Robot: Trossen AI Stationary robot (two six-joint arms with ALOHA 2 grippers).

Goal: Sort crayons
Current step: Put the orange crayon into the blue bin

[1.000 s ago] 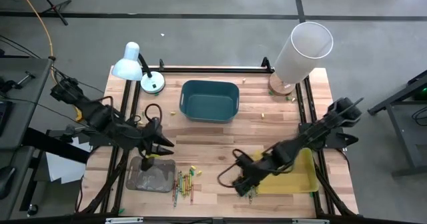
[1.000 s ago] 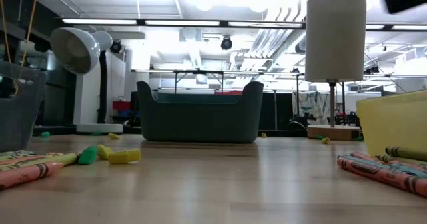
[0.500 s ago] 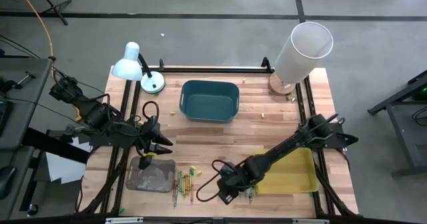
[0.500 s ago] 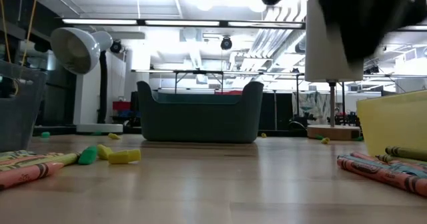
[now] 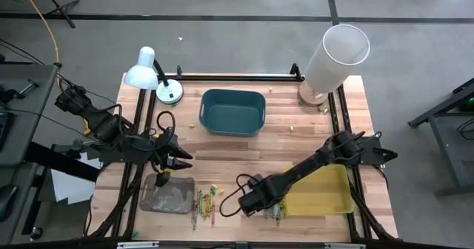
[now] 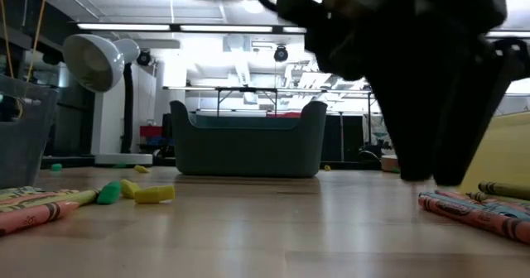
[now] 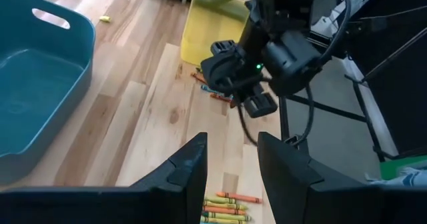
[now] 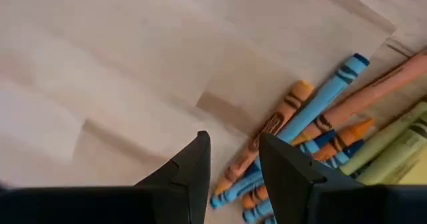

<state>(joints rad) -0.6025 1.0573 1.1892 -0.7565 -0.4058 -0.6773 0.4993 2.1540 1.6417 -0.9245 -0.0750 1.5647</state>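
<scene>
One heap of crayons point(image 5: 201, 204) lies on the table beside the grey tray point(image 5: 169, 193). A second heap point(image 5: 278, 213) lies by the near left corner of the yellow tray point(image 5: 322, 193); it shows as blue, orange and green sticks in the right wrist view point(image 8: 313, 131) and in the low view point(image 6: 472, 212). My right gripper point(image 5: 248, 203) is open and empty, low over the table just left of that second heap point(image 8: 230, 177). My left gripper point(image 5: 174, 160) is open and empty, above the far edge of the grey tray point(image 7: 230, 164).
A teal bin point(image 5: 232, 112) stands at the table's far middle. A white desk lamp point(image 5: 152, 75) is at the far left and a tall white lamp point(image 5: 333, 56) at the far right. Small yellow and green bits point(image 5: 213, 190) lie between the heaps.
My right gripper has come down close to the table, so that it now fills the low view.
</scene>
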